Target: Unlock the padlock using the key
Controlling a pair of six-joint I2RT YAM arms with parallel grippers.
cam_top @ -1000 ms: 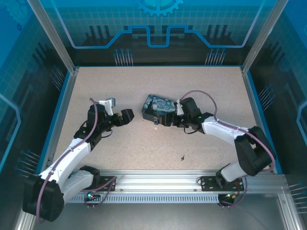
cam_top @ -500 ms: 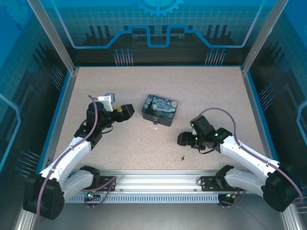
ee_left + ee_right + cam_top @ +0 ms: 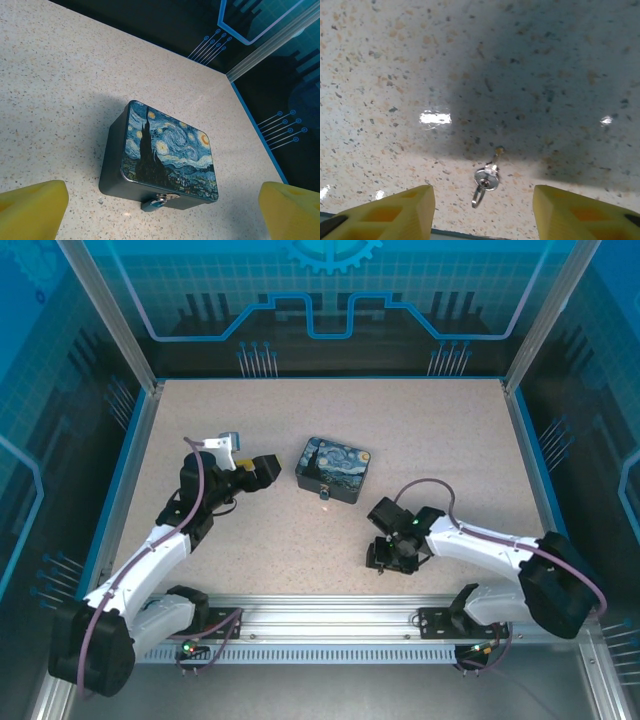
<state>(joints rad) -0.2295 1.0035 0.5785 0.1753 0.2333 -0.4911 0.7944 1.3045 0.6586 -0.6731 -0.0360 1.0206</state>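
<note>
A fixed camera high behind the arm bases overlooks the speckled beige tabletop (image 3: 420, 430), sharing the dark-blue painted rectangular box (image 3: 334, 469) with the left wrist's slanting close view; the right wrist's looks down closer, seemingly near the front edge.

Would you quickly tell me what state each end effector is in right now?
Left end effector: open, holding nothing.
Right end effector: open, straddling the key, not gripping it.

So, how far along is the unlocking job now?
Done: nothing visible; the padlock hangs on the painted box. In hand: the right tool hovers over the key, which lies on the table between its open fingers, not gripped. To do: grasp the key, bring it to the padlock, turn it.
</note>
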